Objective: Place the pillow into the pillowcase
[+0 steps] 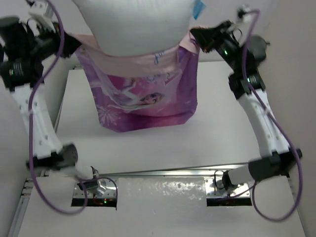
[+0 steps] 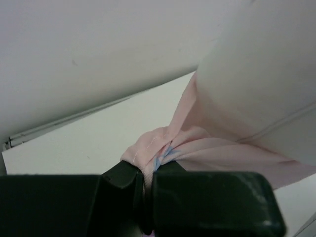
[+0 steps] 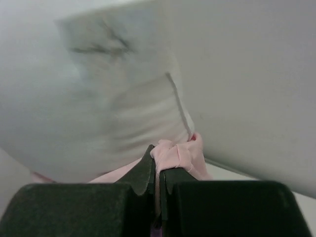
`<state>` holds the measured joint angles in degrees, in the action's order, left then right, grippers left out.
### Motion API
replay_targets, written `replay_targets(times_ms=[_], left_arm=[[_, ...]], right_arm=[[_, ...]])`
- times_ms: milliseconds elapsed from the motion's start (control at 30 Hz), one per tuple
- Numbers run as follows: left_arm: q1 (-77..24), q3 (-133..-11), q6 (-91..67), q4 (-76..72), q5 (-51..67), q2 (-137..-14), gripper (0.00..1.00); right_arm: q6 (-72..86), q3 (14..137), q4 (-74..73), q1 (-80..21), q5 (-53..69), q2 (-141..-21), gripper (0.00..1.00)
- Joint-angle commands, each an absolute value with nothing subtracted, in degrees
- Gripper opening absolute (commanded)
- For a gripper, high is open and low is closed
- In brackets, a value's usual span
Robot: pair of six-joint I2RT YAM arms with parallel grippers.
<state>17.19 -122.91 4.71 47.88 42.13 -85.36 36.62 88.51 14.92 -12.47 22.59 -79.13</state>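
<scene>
1. the left gripper (image 1: 73, 44) is clamped tight on the left corner of the pillowcase (image 1: 143, 98) mouth. the left wrist view shows a bunch of pale pink cloth (image 2: 153, 148) pinched between its black jaws.
2. the right gripper (image 1: 196, 34) is closed the same way on the right corner, with a fold of pink cloth (image 3: 173, 153) squeezed between its jaws.
3. the pillowcase hangs between the two grippers with its mouth up and the pink rim stretched across. the purple princess side faces the top camera.
4. its lower end is over the table (image 1: 148, 148); i cannot tell whether it touches.
5. the pillow (image 1: 133, 24) stands upright in the mouth, its lower part inside the pillowcase. its plump upper part rises above the rim and out of the top view.
6. a small blue tag (image 1: 198, 9) sticks out at the pillow's upper right.
</scene>
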Motion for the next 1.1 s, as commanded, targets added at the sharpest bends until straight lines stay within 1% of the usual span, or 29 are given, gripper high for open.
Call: replay_targets(times_ms=[0, 33, 67, 100, 133, 167, 200, 233, 267, 300, 333, 400, 433, 467, 500, 533, 567, 600, 633, 667, 700, 733, 767, 833, 900, 967, 1000, 1033, 1067], left_arm=[[19.86, -152.34, 6.62, 57.78, 32.81, -108.19, 0.00], [19.86, -158.75, 4.24, 48.35, 30.00, -105.67, 0.00], [19.86, -152.99, 3.61, 23.45, 28.06, -92.94, 0.00], [19.86, -134.66, 4.47, 11.20, 22.56, -85.33, 0.00], [19.86, -130.91, 5.61, 1.68, 21.37, -79.08, 0.00], [19.86, -141.48, 5.71, 5.93, 21.62, -79.54, 0.00], [19.95, -145.16, 6.93, 11.81, 24.06, -81.98, 0.00], [19.95, -144.24, 8.42, 23.00, 26.17, -83.65, 0.00], [19.69, -130.74, 8.26, 26.25, 28.37, -82.71, 0.00], [19.17, -124.34, 10.26, 29.67, 27.61, -82.27, 0.00], [18.64, -119.58, 11.59, 37.80, 26.64, -84.44, 0.00], [18.72, -122.22, 14.66, 46.80, 26.28, -90.49, 0.00], [19.59, -130.87, 14.76, 55.98, 25.67, -99.49, 0.00], [19.86, -158.28, 14.07, 58.86, 24.53, -104.97, 0.00], [19.95, -167.34, 13.19, 49.49, 23.13, -104.68, 0.00], [19.95, -158.47, 13.71, 36.60, 22.33, -95.63, 0.00], [20.04, -129.58, 13.88, 20.55, 18.76, -84.57, 0.00], [19.95, -120.94, 15.19, 8.30, 18.90, -71.50, 0.00], [19.95, -121.63, 15.38, 8.52, 20.03, -71.89, 0.00], [19.95, -133.91, 14.16, 16.36, 23.35, -74.68, 0.00], [19.86, -136.29, 14.76, 23.57, 25.55, -78.62, 0.00], [19.86, -128.05, 15.11, 35.04, 27.93, -79.18, 0.00], [19.60, -120.14, 15.03, 38.55, 28.21, -79.19, 0.00], [19.42, -104.86, 18.37, 48.54, 29.69, -81.90, 0.00], [18.99, -103.71, 21.27, 56.47, 30.93, -87.76, 0.00], [19.16, -123.03, 19.08, 59.92, 30.59, -93.39, 0.00], [19.25, -136.79, 14.03, 61.16, 29.98, -102.48, 0.00], [19.25, -166.95, 10.41, 57.17, 27.71, -106.74, 0.00], [19.34, -160.12, 6.89, 45.90, 26.90, -104.70, 0.00]], right_arm=[[33.45, 114.74, 11.74, -9.84, 13.83, -91.99, 0.00], [31.40, 129.75, 5.43, -9.84, 11.36, -96.55, 0.00], [30.33, 155.40, 7.45, -9.84, 8.47, -104.68, 0.00], [29.63, 160.09, 11.21, -9.76, 2.17, -104.76, 0.00], [28.58, 159.44, 13.34, -9.76, 1.59, -101.63, 0.00], [25.78, 143.86, 13.45, -9.84, 4.28, -88.99, 0.00], [26.01, 125.95, 18.75, -9.84, 4.05, -80.77, 0.00], [27.76, 96.45, 38.21, -9.84, 3.61, -74.85, 0.00], [31.25, 90.33, 39.62, -9.93, 3.08, -72.10, 0.00], [30.77, 88.26, 25.80, -9.93, 5.08, -73.29, 0.00], [31.37, 85.89, 21.40, -10.19, 7.45, -75.82, 0.00], [39.88, 82.63, 24.50, -10.11, 14.98, -82.84, 0.00], [40.60, 87.93, 23.39, -9.76, 15.12, -84.01, 0.00], [38.69, 94.24, 20.77, -9.41, 14.68, -84.98, 0.00], [35.63, 113.01, 13.61, -9.40, 12.85, -87.69, 0.00], [31.42, 124.69, 10.40, -9.40, 11.96, -90.15, 0.00], [30.16, 134.81, 8.54, -9.49, 10.82, -92.79, 0.00], [29.36, 147.01, 9.22, -9.49, 10.20, -95.34, 0.00], [27.96, 146.61, 9.75, -9.41, 10.46, -94.06, 0.00], [27.17, 141.03, 10.54, -9.49, 11.16, -90.74, 0.00], [26.64, 115.92, 17.59, -9.41, 10.64, -80.70, 0.00], [29.42, 102.18, 24.02, -9.40, 8.20, -77.12, 0.00], [31.27, 93.34, 27.13, -9.40, 7.65, -76.04, 0.00], [35.82, 80.23, 21.82, -9.58, 14.18, -79.86, 0.00], [41.11, 74.04, 26.25, -9.93, 17.65, -82.52, 0.00], [42.64, 81.07, 27.08, -9.67, 16.80, -85.59, 0.00], [40.28, 103.14, 17.85, -9.49, 16.09, -87.78, 0.00], [34.77, 120.76, 11.14, -9.58, 15.39, -91.54, 0.00], [33.41, 138.69, 6.12, -9.58, 10.42, -103.42, 0.00]])
